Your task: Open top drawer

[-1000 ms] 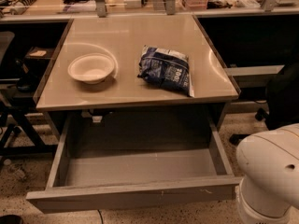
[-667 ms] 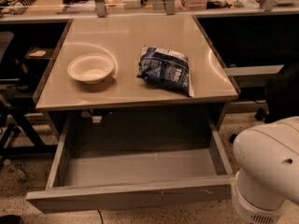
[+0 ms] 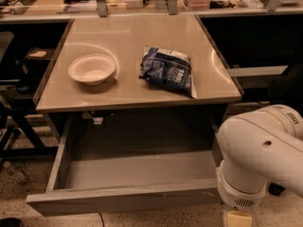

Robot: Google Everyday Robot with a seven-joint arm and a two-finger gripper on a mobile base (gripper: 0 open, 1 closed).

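Observation:
The top drawer [image 3: 128, 200] stands pulled far out from under the beige table top. Its wide grey front is at the bottom of the view, with small pale scuff marks right of centre. Its grey boxy interior [image 3: 142, 171] holds nothing that I can see. My white arm [image 3: 260, 160] fills the lower right corner, beside the drawer's right end. My gripper is partly in view, poking out just below the arm's white housing.
A white bowl [image 3: 92, 70] and a dark blue snack bag [image 3: 168, 70] lie on the table top [image 3: 118, 37]. Cluttered shelves run along the back. Dark frames and legs [image 3: 19, 122] stand at the left. The floor is speckled.
My white arm has moved further left and up in the view, covering more of the lower right corner. The drawer, bowl and bag have not moved.

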